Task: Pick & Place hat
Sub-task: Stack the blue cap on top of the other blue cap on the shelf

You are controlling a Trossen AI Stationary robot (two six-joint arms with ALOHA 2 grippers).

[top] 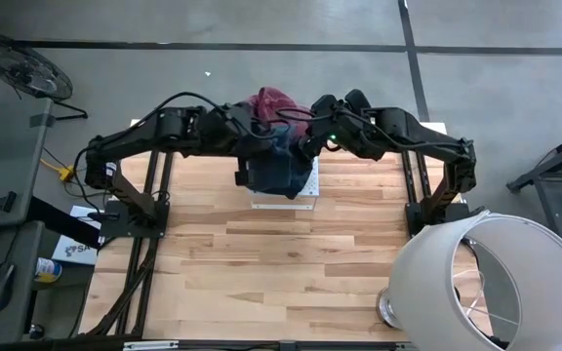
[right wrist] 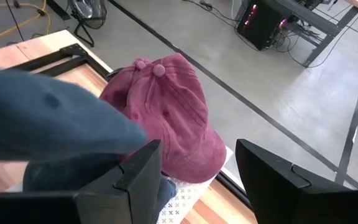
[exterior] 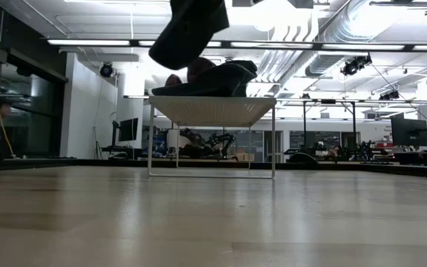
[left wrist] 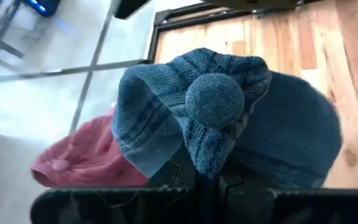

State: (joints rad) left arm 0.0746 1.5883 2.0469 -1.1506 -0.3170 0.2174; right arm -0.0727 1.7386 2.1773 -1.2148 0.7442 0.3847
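A wooden table (top: 261, 263) stands on a grey floor, with a white rack (top: 283, 200) at its far edge. The left gripper (left wrist: 207, 180) is clamped shut on the crown of a blue hat (left wrist: 229, 118), holding it over the rack. The right gripper (right wrist: 197, 171) hangs close by with its fingers spread and empty, above a red hat (right wrist: 173, 118) lying at the rack's far side, partly under the blue one. A white lampshade (top: 496, 283) sits at the table's near right corner.
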